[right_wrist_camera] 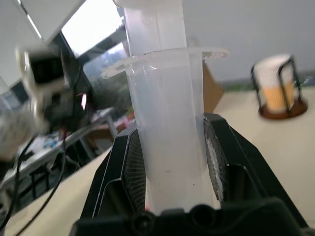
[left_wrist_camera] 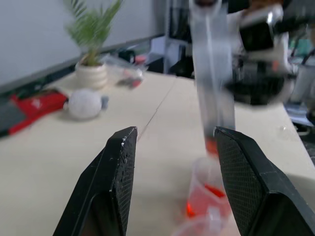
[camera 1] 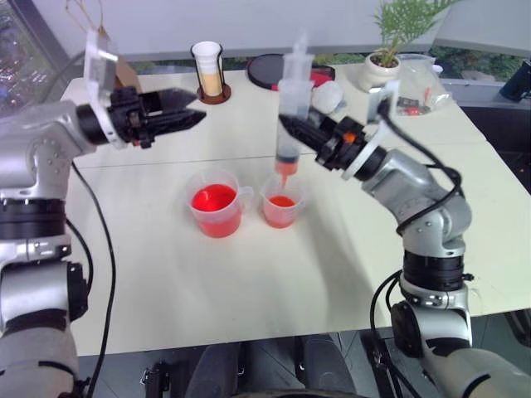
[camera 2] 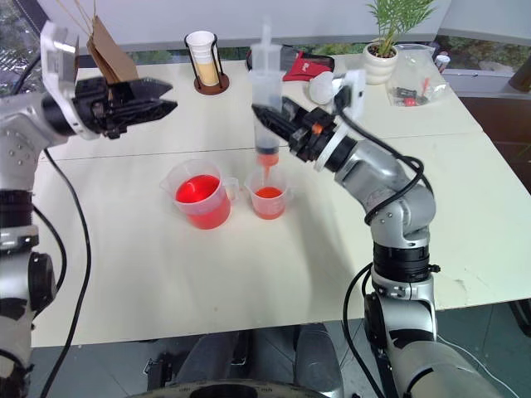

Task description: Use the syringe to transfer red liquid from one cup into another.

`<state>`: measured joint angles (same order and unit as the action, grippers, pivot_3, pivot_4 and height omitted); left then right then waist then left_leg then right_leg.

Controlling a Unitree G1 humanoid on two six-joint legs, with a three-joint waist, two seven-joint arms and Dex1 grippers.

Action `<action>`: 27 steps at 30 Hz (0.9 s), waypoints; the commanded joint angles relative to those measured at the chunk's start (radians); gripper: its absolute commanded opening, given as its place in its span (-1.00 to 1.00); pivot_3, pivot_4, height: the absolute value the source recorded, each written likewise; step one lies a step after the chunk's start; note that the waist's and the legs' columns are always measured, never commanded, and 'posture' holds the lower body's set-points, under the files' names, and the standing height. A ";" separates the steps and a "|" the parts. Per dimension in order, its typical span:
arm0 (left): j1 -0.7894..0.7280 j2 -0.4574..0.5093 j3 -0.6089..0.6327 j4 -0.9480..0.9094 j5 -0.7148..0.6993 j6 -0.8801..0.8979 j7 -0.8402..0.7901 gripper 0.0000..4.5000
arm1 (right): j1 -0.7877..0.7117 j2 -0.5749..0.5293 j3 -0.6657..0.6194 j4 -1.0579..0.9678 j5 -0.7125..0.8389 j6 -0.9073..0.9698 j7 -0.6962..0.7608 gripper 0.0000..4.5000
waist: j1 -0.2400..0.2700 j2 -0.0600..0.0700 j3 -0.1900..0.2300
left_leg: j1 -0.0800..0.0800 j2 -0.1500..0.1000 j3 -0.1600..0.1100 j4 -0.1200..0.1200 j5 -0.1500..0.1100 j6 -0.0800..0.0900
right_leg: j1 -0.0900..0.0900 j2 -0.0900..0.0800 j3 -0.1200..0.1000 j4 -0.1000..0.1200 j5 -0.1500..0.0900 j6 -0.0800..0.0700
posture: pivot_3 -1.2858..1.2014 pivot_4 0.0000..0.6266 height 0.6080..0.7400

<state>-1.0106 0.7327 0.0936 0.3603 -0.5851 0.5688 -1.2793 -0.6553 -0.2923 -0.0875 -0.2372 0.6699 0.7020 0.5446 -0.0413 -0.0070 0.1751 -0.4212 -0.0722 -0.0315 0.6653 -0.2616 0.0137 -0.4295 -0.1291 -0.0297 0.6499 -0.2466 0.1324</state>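
Note:
The syringe (camera 1: 294, 87) stands upright, my right gripper (camera 1: 292, 128) shut on its clear barrel, as the right wrist view shows with a black finger on each side (right_wrist_camera: 167, 98). Its orange-red tip (camera 1: 284, 170) hangs just above the smaller clear cup (camera 1: 282, 203), which holds some red liquid. The larger lipped cup (camera 1: 217, 207) stands just left of it with more red liquid (camera 1: 214, 199). My left gripper (camera 1: 197, 109) hovers level, up and to the left of the cups, pointing toward the syringe. It is open (left_wrist_camera: 174, 132) with nothing between its fingers.
At the back of the cream table (camera 1: 249, 282) stand a wire holder with paper cups (camera 1: 208, 73), a red and black item (camera 1: 265, 70), a white ball (camera 1: 328, 95), a potted plant (camera 1: 386, 58) and a clear plastic bag (camera 1: 423, 87).

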 commanded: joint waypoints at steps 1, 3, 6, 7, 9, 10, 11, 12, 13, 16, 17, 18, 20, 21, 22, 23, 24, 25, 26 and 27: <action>-0.112 -0.022 -0.014 0.088 0.040 -0.073 -0.050 0.12 | 0.004 0.000 0.019 -0.049 -0.031 -0.062 0.001 -0.41 | 0.001 0.000 0.000 | 0.000 0.000 0.000 0.000 0.000 0.000 | 0.000 0.000 0.000 0.000 0.000 0.000 | 0.03 -0.52 0.96; -0.180 -0.059 -0.028 0.148 0.057 -0.104 -0.069 0.12 | 0.012 0.000 0.028 -0.048 -0.046 -0.083 0.002 -0.41 | 0.001 0.000 0.000 | 0.000 0.000 0.000 0.000 0.000 0.000 | 0.000 0.000 0.000 0.000 0.000 0.000 | 0.03 -0.52 0.96; -0.271 -0.129 -0.042 0.239 0.086 -0.170 -0.084 0.12 | 0.031 0.004 0.042 -0.048 -0.067 -0.113 0.005 -0.41 | 0.007 -0.001 0.000 | 0.000 0.000 0.000 0.001 0.000 0.001 | 0.001 0.000 0.000 0.000 0.000 0.000 | 0.03 -0.52 0.96; -0.293 -0.148 -0.042 0.269 0.098 -0.199 -0.087 0.12 | 0.035 0.005 0.047 -0.048 -0.073 -0.119 0.005 -0.41 | 0.007 -0.001 0.000 | 0.000 0.000 0.000 0.002 0.000 0.001 | 0.001 0.000 0.000 0.000 0.000 0.000 | 0.03 -0.52 0.96; -0.347 -0.194 -0.035 0.345 0.115 -0.240 -0.081 0.12 | 0.042 0.004 0.052 -0.049 -0.083 -0.132 0.005 -0.41 | 0.007 -0.001 0.000 | 0.000 0.000 0.000 0.002 -0.001 0.001 | 0.001 0.000 0.000 0.000 0.000 0.000 | 0.03 -0.52 0.96; -0.366 -0.212 -0.036 0.373 0.122 -0.255 -0.089 0.12 | 0.045 0.003 0.054 -0.050 -0.087 -0.138 0.004 -0.41 | 0.006 -0.001 0.000 | 0.000 0.000 0.000 0.002 -0.001 0.001 | 0.001 0.000 0.000 0.000 0.000 0.000 | 0.03 -0.52 0.96; -0.380 -0.228 -0.038 0.396 0.131 -0.271 -0.098 0.12 | 0.048 0.002 0.056 -0.052 -0.089 -0.142 0.003 -0.41 | 0.005 -0.001 0.000 | 0.000 0.000 0.000 0.002 -0.001 0.001 | 0.001 0.000 0.000 0.000 0.000 0.000 | 0.03 -0.52 0.96; -0.390 -0.241 -0.041 0.416 0.142 -0.290 -0.105 0.12 | 0.049 0.002 0.058 -0.053 -0.091 -0.145 0.002 -0.41 | 0.004 -0.001 0.000 | 0.000 0.000 0.000 0.002 -0.001 0.001 | 0.001 0.000 0.000 0.000 0.000 0.000 | 0.03 -0.52 0.96; -0.401 -0.258 -0.045 0.438 0.154 -0.310 -0.109 0.12 | 0.051 0.002 0.060 -0.057 -0.094 -0.147 0.001 -0.41 | 0.003 -0.001 0.000 | 0.000 0.000 0.000 0.002 -0.001 0.001 | 0.001 0.000 0.000 0.000 0.000 0.000 | 0.03 -0.52 0.96; -0.422 -0.299 -0.061 0.491 0.194 -0.364 -0.131 0.12 | 0.057 0.003 0.062 -0.070 -0.098 -0.148 -0.006 -0.41 | 0.001 -0.001 0.000 | 0.000 0.000 0.000 0.002 -0.001 0.001 | 0.001 0.000 -0.001 0.000 0.000 0.000 | 0.03 -0.52 0.96; -0.427 -0.309 -0.066 0.511 0.209 -0.386 -0.136 0.12 | 0.059 0.003 0.060 -0.075 -0.099 -0.148 -0.010 -0.41 | 0.001 -0.001 0.000 | 0.000 0.000 0.000 0.001 -0.001 0.001 | 0.001 0.000 -0.001 0.000 0.000 0.000 | 0.03 -0.52 0.96; -0.434 -0.316 -0.067 0.530 0.220 -0.401 -0.138 0.12 | 0.060 0.003 0.059 -0.078 -0.099 -0.148 -0.013 -0.41 | 0.001 -0.001 0.000 | 0.000 0.000 0.000 0.002 -0.001 0.001 | 0.001 0.000 -0.001 0.000 0.000 0.000 | 0.03 -0.52 0.96; -0.446 -0.326 -0.065 0.560 0.232 -0.420 -0.141 0.12 | 0.062 0.003 0.058 -0.084 -0.100 -0.148 -0.018 -0.41 | 0.001 -0.001 0.001 | 0.000 0.000 0.000 0.002 -0.001 0.001 | 0.001 0.001 -0.001 0.000 0.000 0.000 | 0.03 -0.52 0.96; -0.451 -0.330 -0.062 0.571 0.235 -0.426 -0.144 0.12 | 0.062 0.003 0.058 -0.086 -0.100 -0.148 -0.020 -0.41 | 0.001 -0.001 0.001 | 0.000 0.000 0.000 0.002 -0.001 0.001 | 0.001 0.001 -0.001 0.000 0.000 0.000 | 0.03 -0.52 0.96; -0.455 -0.334 -0.061 0.580 0.239 -0.432 -0.148 0.12 | 0.062 0.003 0.058 -0.087 -0.100 -0.148 -0.022 -0.41 | 0.002 -0.001 0.001 | 0.000 0.000 0.000 0.002 -0.001 0.002 | 0.001 0.001 -0.001 0.000 0.000 0.000 | 0.03 -0.52 0.96; -0.458 -0.341 -0.061 0.589 0.244 -0.441 -0.147 0.12 | 0.064 0.003 0.058 -0.090 -0.100 -0.147 -0.023 -0.41 | 0.002 -0.001 0.001 | 0.000 0.000 0.000 0.002 -0.001 0.002 | 0.001 0.001 -0.001 0.000 0.000 0.000 | 0.03 -0.52 0.96; -0.460 -0.346 -0.060 0.596 0.248 -0.448 -0.148 0.12 | 0.064 0.003 0.058 -0.092 -0.099 -0.147 -0.025 -0.41 | 0.003 -0.001 0.001 | 0.000 0.000 0.000 0.002 -0.001 0.002 | 0.001 0.001 -0.001 0.000 0.000 0.000 | 0.03 -0.52 0.96; -0.467 -0.355 -0.054 0.607 0.248 -0.455 -0.141 0.02 | 0.067 0.001 0.061 -0.095 -0.100 -0.147 -0.024 -0.41 | 0.004 -0.001 0.001 | 0.000 0.000 0.000 0.002 -0.001 0.002 | 0.001 0.001 -0.001 0.000 0.000 0.000 | 0.03 -0.52 0.96; -0.473 -0.361 -0.048 0.617 0.246 -0.459 -0.136 -0.10 | 0.069 0.000 0.064 -0.098 -0.101 -0.148 -0.024 -0.41 | 0.005 -0.001 0.001 | 0.000 0.000 0.000 0.002 -0.001 0.002 | 0.001 0.001 -0.001 0.000 0.000 0.000 | 0.03 -0.52 0.96; -0.476 -0.366 -0.045 0.624 0.245 -0.461 -0.141 -0.22 | 0.071 0.000 0.066 -0.099 -0.102 -0.148 -0.024 -0.41 | 0.006 -0.001 0.001 | 0.000 0.000 0.000 0.002 -0.001 0.002 | 0.001 0.001 -0.001 0.000 0.000 0.000 | 0.03 -0.52 0.96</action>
<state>-1.4480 0.3728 0.0273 0.9863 -0.3398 0.1244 -1.4181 -0.5761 -0.2933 -0.0164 -0.2704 0.5621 0.5802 0.5167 -0.0352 -0.0083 0.1759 -0.4214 -0.0721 -0.0316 0.6671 -0.2625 0.0156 -0.4282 -0.1286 -0.0303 0.6496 -0.2467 0.1328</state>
